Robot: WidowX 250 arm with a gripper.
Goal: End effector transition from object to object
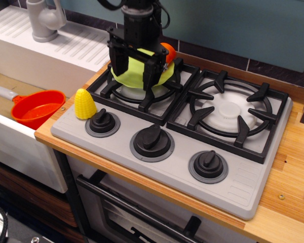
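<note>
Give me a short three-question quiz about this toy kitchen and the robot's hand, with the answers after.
1. True or false: the hand hangs over the right burner.
2. Which object stands on the grey stove panel beside the leftmost knob? A) an orange ball B) a yellow corn cob C) a red pot
3. Fill in: the green plate lies on the ____ burner.

Key:
1. False: it is above the left burner, its two fingers pointing down in front of the green plate.
2. B: the yellow corn cob. The red pot sits in the sink at the left.
3. Left.
</note>
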